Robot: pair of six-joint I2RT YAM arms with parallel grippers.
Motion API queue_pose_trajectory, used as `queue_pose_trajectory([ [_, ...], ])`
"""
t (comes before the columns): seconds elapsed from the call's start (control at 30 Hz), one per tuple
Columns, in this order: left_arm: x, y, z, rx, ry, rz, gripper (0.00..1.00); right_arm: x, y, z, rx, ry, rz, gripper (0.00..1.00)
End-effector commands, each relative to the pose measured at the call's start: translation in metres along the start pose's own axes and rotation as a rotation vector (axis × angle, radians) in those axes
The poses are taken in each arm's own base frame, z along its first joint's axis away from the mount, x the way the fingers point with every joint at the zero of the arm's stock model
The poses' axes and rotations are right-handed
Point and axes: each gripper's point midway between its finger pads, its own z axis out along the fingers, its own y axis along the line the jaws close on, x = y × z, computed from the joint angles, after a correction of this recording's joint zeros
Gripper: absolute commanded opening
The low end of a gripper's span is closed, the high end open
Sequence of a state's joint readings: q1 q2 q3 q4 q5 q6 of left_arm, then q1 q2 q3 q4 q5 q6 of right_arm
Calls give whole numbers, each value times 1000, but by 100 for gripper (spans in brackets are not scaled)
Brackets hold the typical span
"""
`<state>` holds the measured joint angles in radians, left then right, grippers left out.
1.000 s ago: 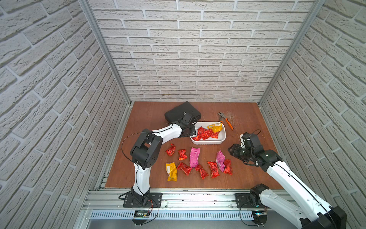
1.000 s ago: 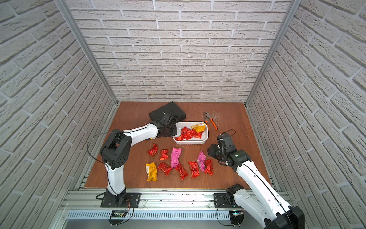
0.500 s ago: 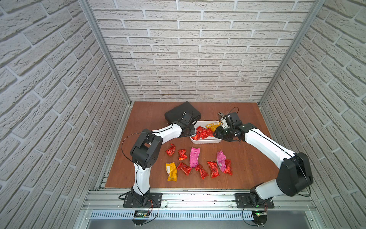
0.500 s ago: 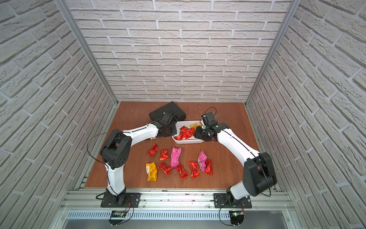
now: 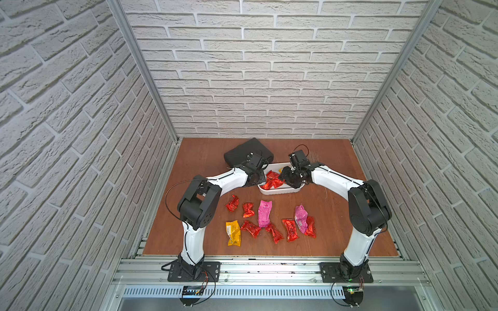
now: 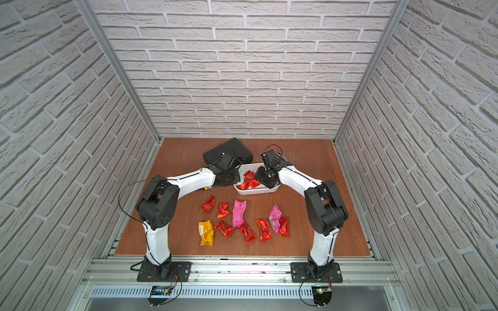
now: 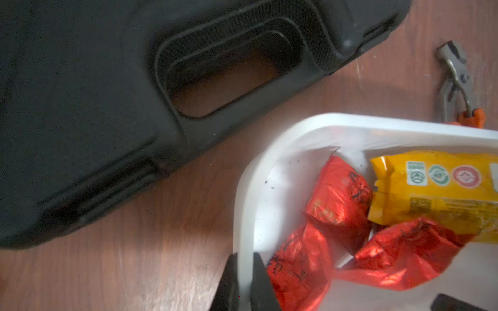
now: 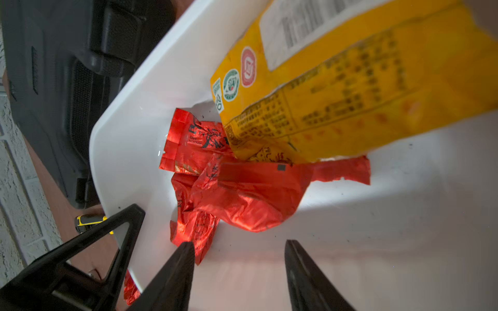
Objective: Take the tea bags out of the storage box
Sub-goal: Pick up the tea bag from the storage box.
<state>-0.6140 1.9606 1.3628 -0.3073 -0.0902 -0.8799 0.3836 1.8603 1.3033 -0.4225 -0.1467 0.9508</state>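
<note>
Left gripper: we see it clamped on the left rim of the storage box.
Right gripper: jaws apart, empty, over the box.
Tea bags: several red and 1 yellow in the box; 9 on the table, near side.

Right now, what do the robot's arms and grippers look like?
The left arm and the right arm have smooth white links joined by bulky black joints, on black base plates. A thin black cable loops out beside the left arm; a shorter black cable arches over the right wrist. The left gripper and the right gripper are matt black, their fingers tapering to wedge tips.
</note>
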Motion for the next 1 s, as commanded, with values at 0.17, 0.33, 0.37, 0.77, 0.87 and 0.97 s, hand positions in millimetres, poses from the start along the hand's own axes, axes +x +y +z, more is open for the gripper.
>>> queue_pose_trajectory([
  [0.17,-2,0,-4,-8,-11,-10,0,-19,17,26,-33,-54,73,55],
  [0.33,-3,1,-6,-10,-12,-11,0,-22,22,27,-51,-62,69,15],
  [0.37,-3,1,-6,-12,-14,-11,0,-21,24,24,-57,-64,65,9],
  [0.77,-7,4,-10,-26,-32,-5,0,-9,30,-52,-110,-93,-38,2],
  [0.87,-8,4,-10,-26,-32,1,0,-2,23,-77,-103,-106,-105,2],
  [0.97,-8,3,-10,-21,-33,14,0,12,13,-95,-89,-82,-215,2],
])
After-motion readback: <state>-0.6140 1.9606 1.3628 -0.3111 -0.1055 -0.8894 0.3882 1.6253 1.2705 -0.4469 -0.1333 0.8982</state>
